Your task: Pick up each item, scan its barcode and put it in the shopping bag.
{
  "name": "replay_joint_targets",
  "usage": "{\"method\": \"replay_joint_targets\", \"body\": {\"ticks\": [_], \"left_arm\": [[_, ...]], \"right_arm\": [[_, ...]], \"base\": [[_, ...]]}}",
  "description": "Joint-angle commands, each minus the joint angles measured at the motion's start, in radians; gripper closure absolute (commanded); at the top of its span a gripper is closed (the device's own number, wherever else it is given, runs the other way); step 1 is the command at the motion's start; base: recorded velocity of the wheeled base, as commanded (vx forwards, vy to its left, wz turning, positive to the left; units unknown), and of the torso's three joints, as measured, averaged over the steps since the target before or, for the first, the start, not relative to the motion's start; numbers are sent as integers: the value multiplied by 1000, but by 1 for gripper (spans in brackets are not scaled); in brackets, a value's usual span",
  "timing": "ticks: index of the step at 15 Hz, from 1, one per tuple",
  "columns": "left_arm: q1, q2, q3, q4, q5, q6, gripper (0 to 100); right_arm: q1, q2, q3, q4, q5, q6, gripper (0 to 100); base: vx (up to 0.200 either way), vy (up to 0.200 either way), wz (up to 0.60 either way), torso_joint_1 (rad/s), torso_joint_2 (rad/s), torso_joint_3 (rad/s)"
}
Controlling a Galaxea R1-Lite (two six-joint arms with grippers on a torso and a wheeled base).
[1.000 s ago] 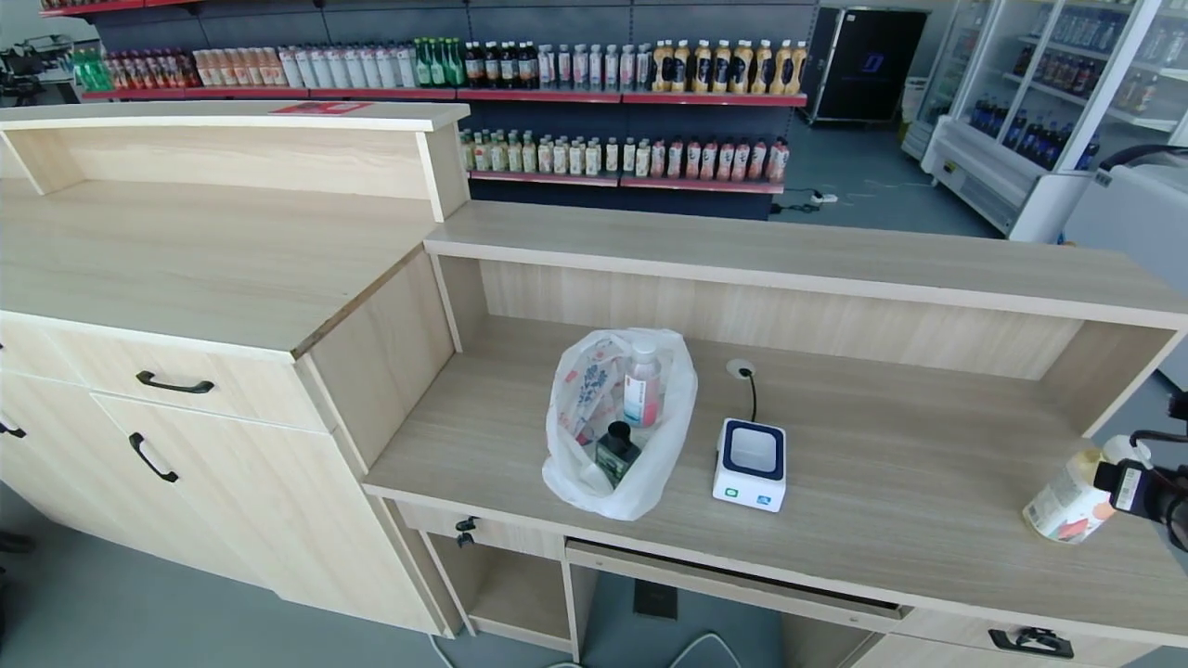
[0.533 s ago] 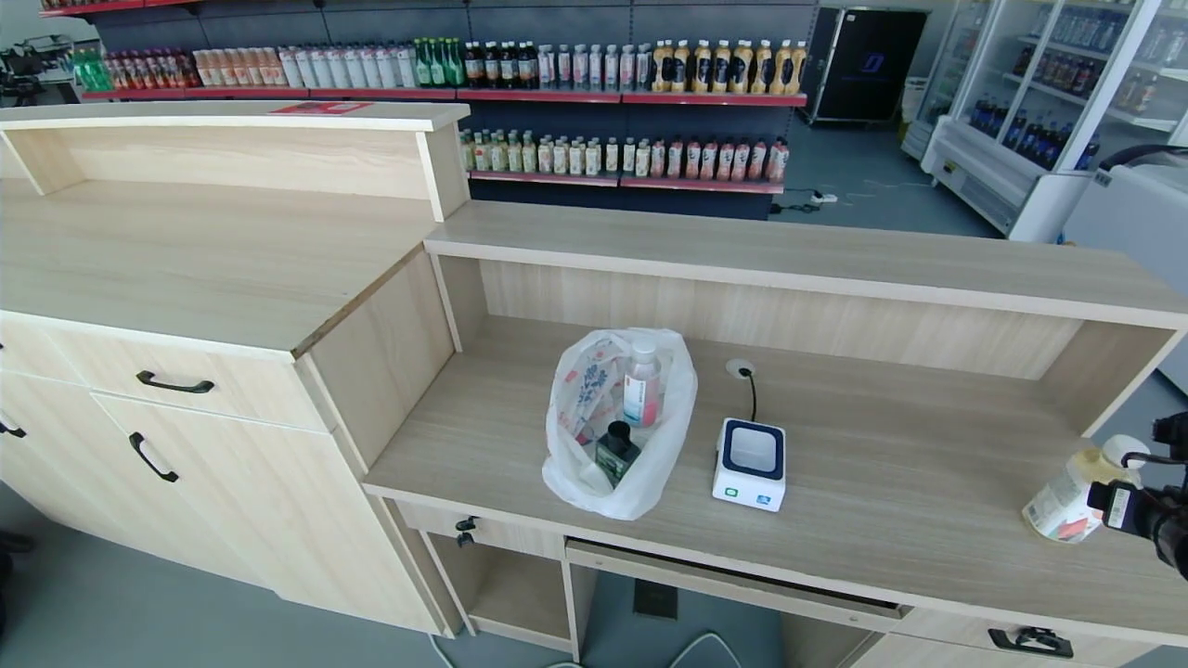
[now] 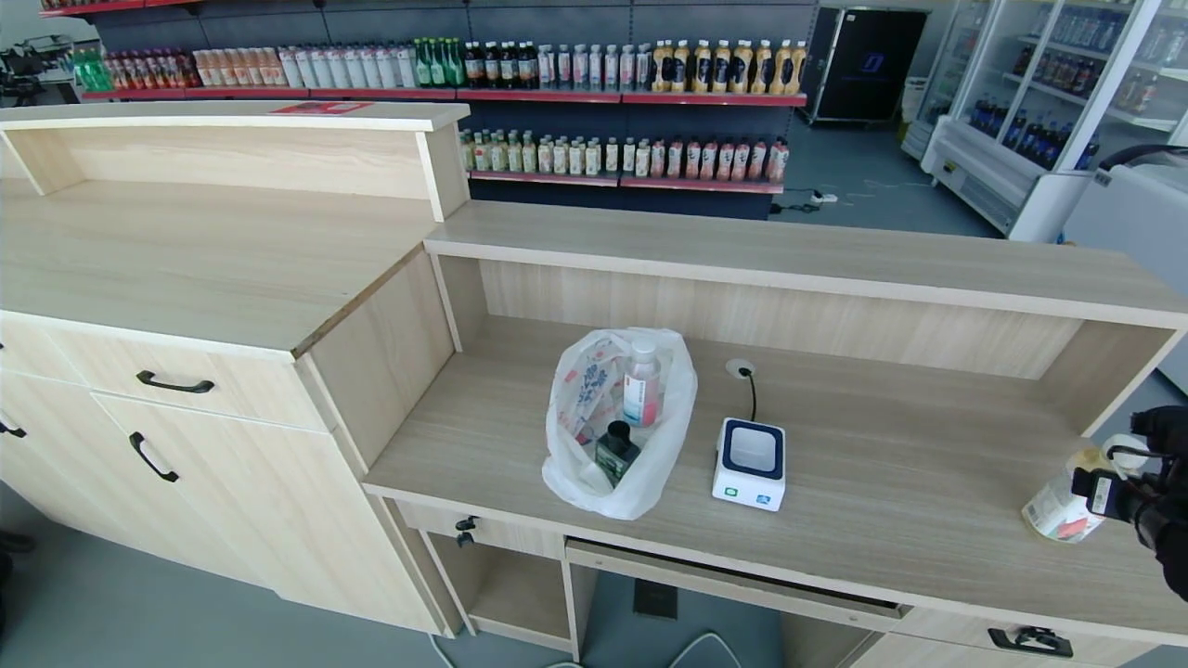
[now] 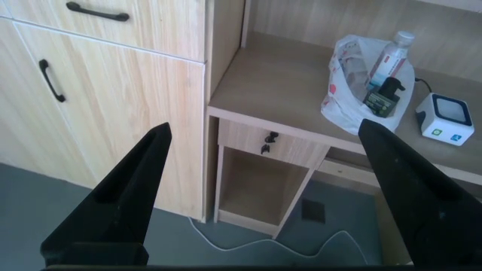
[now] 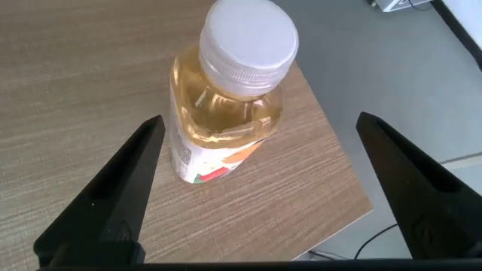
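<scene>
The clear plastic bottle of yellow drink (image 5: 226, 98) w/ white cap stands by the desk's (image 3: 891, 464) front right corner. The right gripper (image 5: 257, 128) has its fingers spread wide either side of it, prob lining up a grab. The left gripper (image 4: 263, 128), also wide, hangs well off the front left corner, idle.

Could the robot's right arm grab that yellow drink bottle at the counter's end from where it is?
Probably yes: the right gripper is open beside the drink bottle, one finger to either side of it, and nothing stands in between.
</scene>
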Motion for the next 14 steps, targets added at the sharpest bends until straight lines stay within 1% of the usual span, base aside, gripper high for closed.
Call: {"method": "replay_joint_targets", "body": {"ticks": [1, 5, 11, 14], "left_arm": [[1, 0, 0, 0, 0, 0, 0], [1, 0, 0, 0, 0, 0, 0], [1, 0, 0, 0, 0, 0, 0], [1, 0, 0, 0, 0, 0, 0]], "right_arm": [[7, 39, -20, 0, 6, -7, 0], [28, 66, -19, -3, 9, -10, 0], [19, 95, -63, -10, 9, -12, 0], [8, 111, -81, -5, 37, -13, 0]], "base": [[0, 0, 0, 0, 0, 0], [0, 0, 0, 0, 0, 0], [0, 0, 0, 0, 0, 0], [0, 0, 0, 0, 0, 0]]}}
